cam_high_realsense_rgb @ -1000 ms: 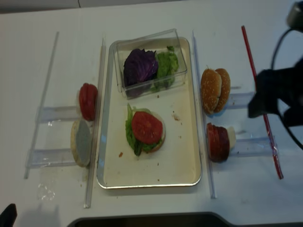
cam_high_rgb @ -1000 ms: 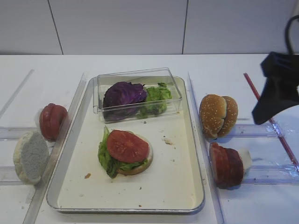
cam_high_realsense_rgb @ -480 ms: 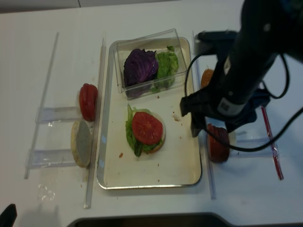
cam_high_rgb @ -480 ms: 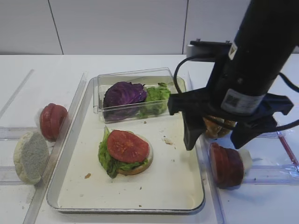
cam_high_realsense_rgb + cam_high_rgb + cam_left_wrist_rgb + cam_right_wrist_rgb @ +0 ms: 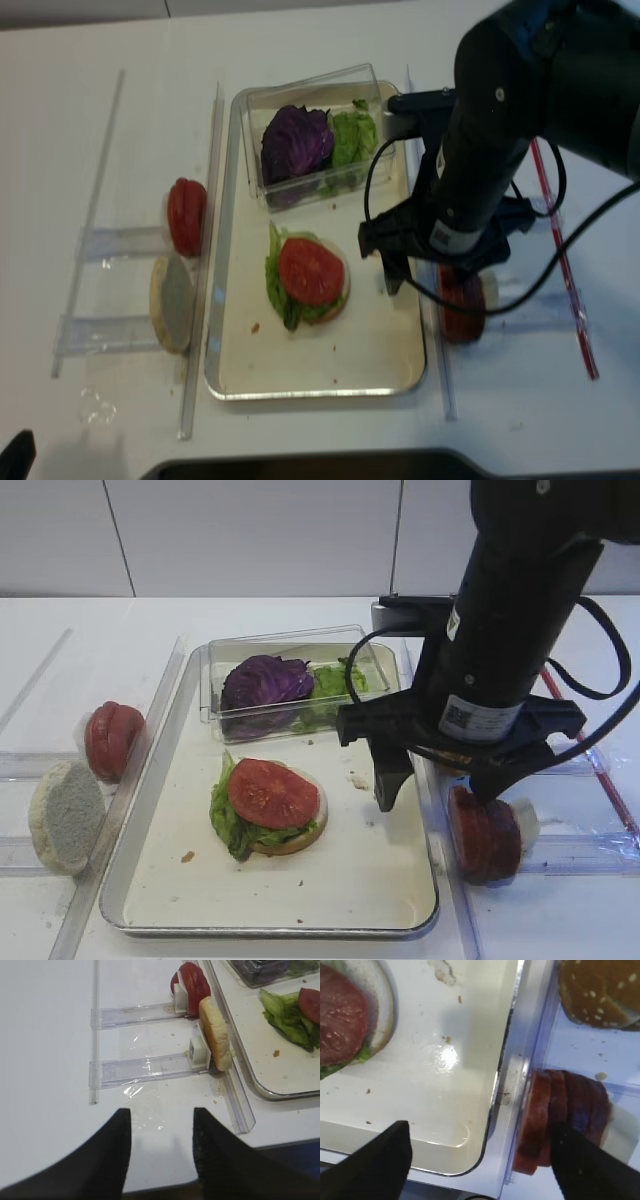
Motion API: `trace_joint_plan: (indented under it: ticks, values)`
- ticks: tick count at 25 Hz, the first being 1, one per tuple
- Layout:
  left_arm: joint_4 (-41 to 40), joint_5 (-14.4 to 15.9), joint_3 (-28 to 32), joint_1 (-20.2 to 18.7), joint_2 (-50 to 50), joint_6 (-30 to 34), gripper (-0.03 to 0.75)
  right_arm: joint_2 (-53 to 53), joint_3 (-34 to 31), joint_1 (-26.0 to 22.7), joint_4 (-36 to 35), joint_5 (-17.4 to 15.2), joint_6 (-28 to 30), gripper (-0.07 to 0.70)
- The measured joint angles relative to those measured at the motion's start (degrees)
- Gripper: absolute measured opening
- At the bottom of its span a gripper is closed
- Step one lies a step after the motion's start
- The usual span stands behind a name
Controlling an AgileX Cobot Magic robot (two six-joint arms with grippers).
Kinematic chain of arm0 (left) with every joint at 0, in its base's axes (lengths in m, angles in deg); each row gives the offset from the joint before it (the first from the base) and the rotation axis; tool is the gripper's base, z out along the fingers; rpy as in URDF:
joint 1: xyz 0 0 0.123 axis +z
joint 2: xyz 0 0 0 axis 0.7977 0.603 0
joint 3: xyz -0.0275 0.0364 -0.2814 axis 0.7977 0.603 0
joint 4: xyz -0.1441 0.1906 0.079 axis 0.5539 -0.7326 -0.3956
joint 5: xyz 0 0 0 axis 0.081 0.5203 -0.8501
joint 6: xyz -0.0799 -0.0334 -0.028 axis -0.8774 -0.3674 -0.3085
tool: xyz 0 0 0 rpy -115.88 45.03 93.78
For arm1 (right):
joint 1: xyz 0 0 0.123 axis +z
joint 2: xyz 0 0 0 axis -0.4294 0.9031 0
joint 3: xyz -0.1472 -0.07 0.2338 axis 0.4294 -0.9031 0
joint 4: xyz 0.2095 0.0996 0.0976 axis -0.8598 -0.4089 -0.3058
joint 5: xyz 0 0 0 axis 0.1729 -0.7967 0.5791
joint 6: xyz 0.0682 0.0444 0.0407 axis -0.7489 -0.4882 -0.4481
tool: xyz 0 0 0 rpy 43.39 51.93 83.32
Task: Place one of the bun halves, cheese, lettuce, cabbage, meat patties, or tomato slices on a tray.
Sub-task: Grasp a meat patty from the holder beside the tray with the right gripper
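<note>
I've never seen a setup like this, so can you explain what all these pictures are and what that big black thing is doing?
The big black thing is a robot arm. Two pictures look down on the white table from above; the other two come from cameras on each arm's wrist.

On the table lies a large silver metal tray holding a half-built burger: a bun half with green lettuce and a glossy red tomato slice. A clear plastic box of purple cabbage and more lettuce sits at the tray's back.

The right pincer hangs open, holding nothing, above a row of dark-rimmed meat patties beside the tray. The left pincer waits open and empty near the table's front edge, by spare tomato slices and a bun half.
</note>
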Motion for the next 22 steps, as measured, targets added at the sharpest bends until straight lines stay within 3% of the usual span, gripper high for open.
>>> trace_joint_plan:
  ticks: [7,14,22]
  values:
    - [0.00,0.00,0.00,0.00,0.00,0.00,0.282,0.11,0.00,0.00,0.00,0.25,-1.51,0.572]
    - [0.00,0.00,0.00,0.00,0.00,0.00,0.282,0.11,0.00,0.00,0.13,0.25,-4.06,0.461]
    - [0.00,0.00,0.00,0.00,0.00,0.00,0.282,0.11,0.00,0.00,1.85,-1.45,-6.06,0.445]
